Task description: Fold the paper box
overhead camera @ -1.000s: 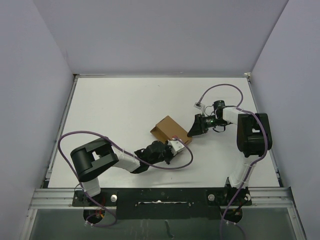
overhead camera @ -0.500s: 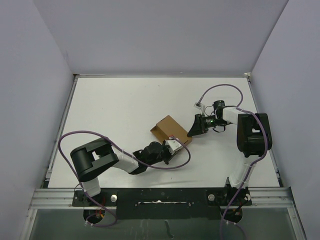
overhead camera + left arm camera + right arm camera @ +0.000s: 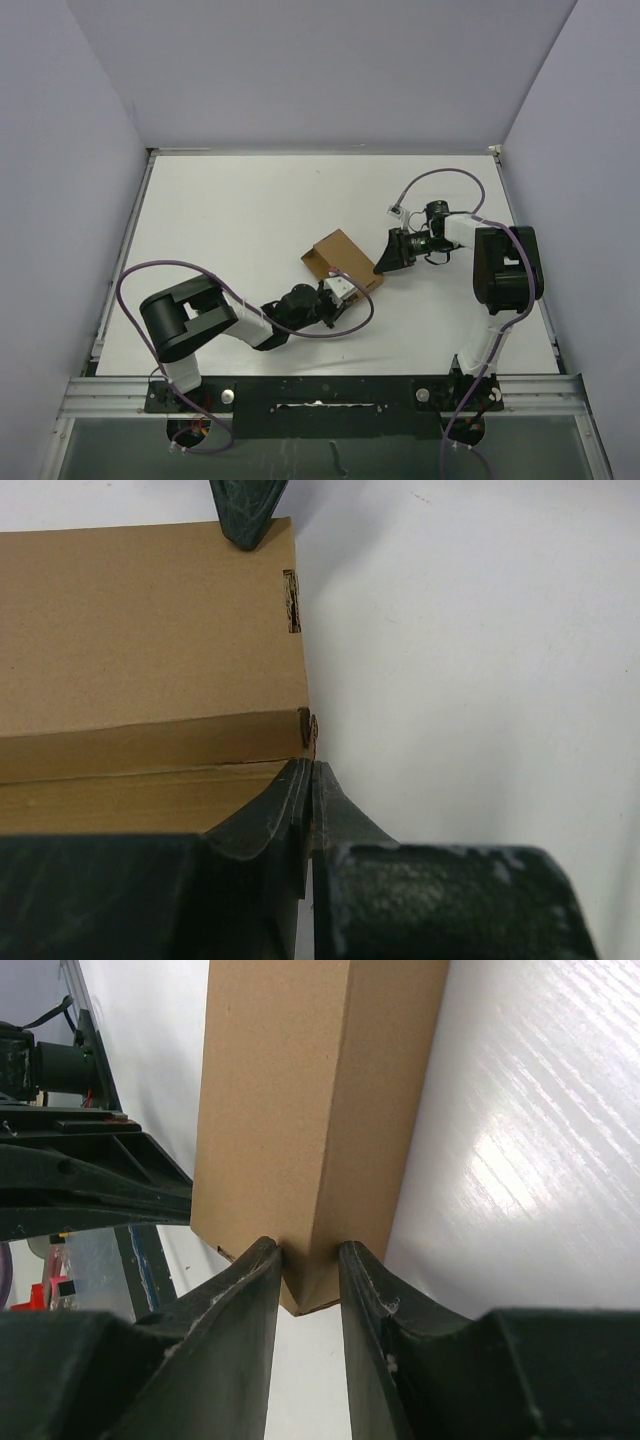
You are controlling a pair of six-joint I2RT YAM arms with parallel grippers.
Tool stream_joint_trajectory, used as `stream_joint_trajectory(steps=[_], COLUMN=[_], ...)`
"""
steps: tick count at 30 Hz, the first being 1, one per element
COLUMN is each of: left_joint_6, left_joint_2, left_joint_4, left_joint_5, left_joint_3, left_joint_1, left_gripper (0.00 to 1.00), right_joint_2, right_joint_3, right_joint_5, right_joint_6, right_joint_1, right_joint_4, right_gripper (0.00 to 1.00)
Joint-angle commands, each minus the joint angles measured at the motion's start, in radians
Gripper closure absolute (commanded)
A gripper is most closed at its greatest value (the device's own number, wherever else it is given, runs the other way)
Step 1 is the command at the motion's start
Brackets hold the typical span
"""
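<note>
Near the middle of the tabletop (image 3: pixel 220 220), the right claw (image 3: pixel 308 1255) clamps one end of the paper box (image 3: pixel 320 1090), while the left claw (image 3: pixel 308 785), pinched together at its corner, should press squarely to avoid creasing.

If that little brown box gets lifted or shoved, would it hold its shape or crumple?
Probably light: the paper box is thin cardboard. It likely holds its shape, since its edges look crisp where the right pincer pinches a corner. Flat-sided, it should slide on the smooth table rather than roll.
</note>
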State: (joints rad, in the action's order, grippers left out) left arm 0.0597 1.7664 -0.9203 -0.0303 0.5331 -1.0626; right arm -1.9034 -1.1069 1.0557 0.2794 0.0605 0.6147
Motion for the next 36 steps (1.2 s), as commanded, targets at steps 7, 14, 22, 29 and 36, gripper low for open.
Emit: stream_joint_trajectory(steps=[7,14,22,29,36], left_joint_6=[0.031,0.029,0.026,0.023,0.026], left_joint_2=[0.023,0.027,0.038,0.049,0.057], left_joint_4=[-0.089,-0.103,-0.143,-0.167,-0.186], left_joint_5=[-0.021,-0.017,-0.007,0.003,-0.005], left_joint_3=[-0.030,-0.037,-0.055,-0.063,-0.074], left_joint_1=[0.013,0.016,0.019,0.019,0.022], left_gripper=[1.00,1.00,1.00,1.00,1.00], right_joint_2=[-0.016,-0.020,-0.026,-0.028,-0.031], right_joint_3=[-0.021,-0.022,-0.025,-0.027,-0.027], right_joint_5=[-0.097,-0.100,-0.102,-0.102,-0.102], right_joint_6=[0.024,0.024,0.026,0.029,0.029], right_joint_1=[0.006,0.006,0.005,0.005,0.005], right_joint_4=[-0.015,-0.013,-0.009,-0.007,-0.007], right_gripper=[0.71,0.71,0.71,0.71,0.71])
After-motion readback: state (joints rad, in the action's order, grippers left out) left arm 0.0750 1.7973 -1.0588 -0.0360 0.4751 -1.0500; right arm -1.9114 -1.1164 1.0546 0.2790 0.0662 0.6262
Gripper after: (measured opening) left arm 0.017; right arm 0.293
